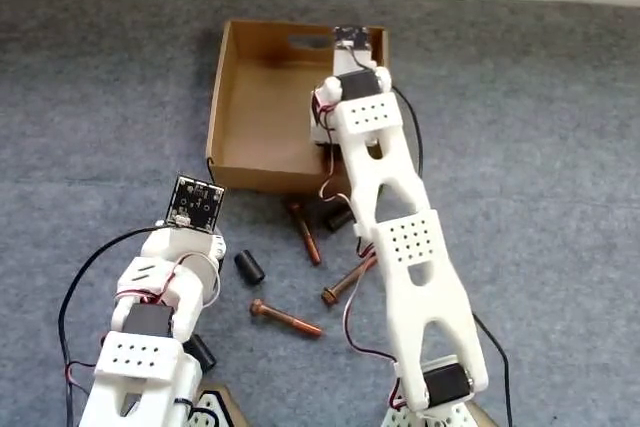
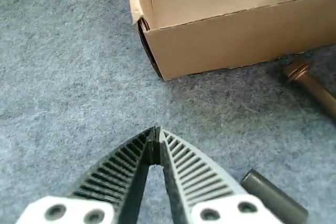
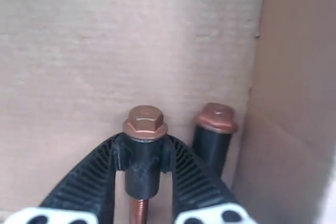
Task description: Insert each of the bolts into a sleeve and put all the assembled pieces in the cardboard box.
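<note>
Right jaws clamp sleeved bolt (image 3: 145, 132) in cardboard box (image 3: 105, 35); left jaws closed, empty.

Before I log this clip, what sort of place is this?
Probably a robotics test bench rather than a working shop: two white robot arms sit on a grey carpeted table, with a cardboard box and loose bolts and sleeves laid out like practice parts.

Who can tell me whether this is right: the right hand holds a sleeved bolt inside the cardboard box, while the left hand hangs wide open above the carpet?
Not quite: the left hand is shut, not open, above the carpet, as the left wrist view shows. The right hand does hold a sleeved bolt inside the cardboard box.
</note>
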